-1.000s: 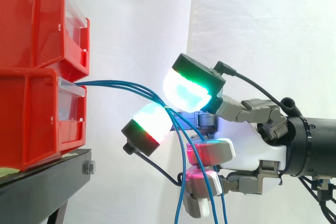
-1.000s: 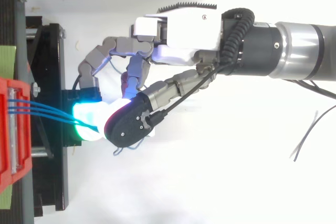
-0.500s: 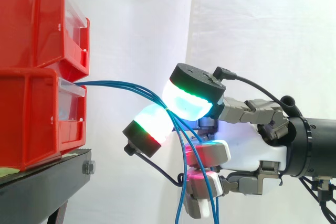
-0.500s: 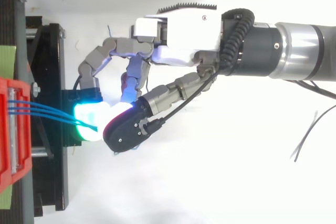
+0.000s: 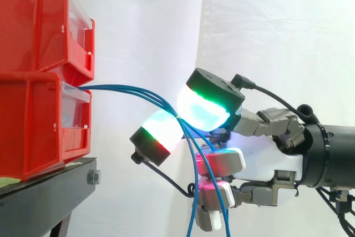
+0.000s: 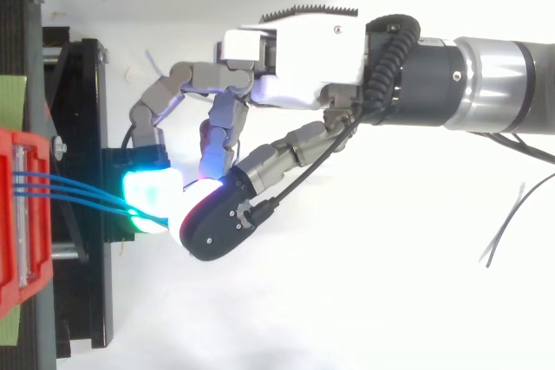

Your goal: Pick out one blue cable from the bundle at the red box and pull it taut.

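Two red plastic bins stand stacked at the left of the side view, the upper bin (image 5: 39, 20) resting on the lower bin (image 5: 33, 131), and both sit on a black metal table (image 5: 50, 195). Each bin has a clear front panel. A pale green strip (image 6: 9, 101) lies along the left edge of the top view, beside the table.

Three thin blue cables (image 5: 122, 88) leave the lower bin at the top of its clear front. In the top view they cross the red rim side by side (image 6: 30, 181), then draw together as they run toward the robot hand (image 5: 274, 162). From bin to hand they follow a gentle arc rather than a straight line.

One robot hand comes in from the right before the white curtain (image 5: 277, 37), its white palm facing the bins (image 6: 295, 54). Two of its fingertip pads are pressed toward each other around the blue cables where the strands meet: an upper pad glowing green and cyan (image 5: 206, 109) and a lower pad glowing white with a red band (image 5: 161, 131). Whether they pinch a single strand or the whole bundle cannot be told. Below the pinch, the cables hang down past the curled fingers glowing red and magenta and run off the bottom edge of the side view.

One thin grey wire (image 6: 507, 223) lies loose on the white surface, well apart from the hand.
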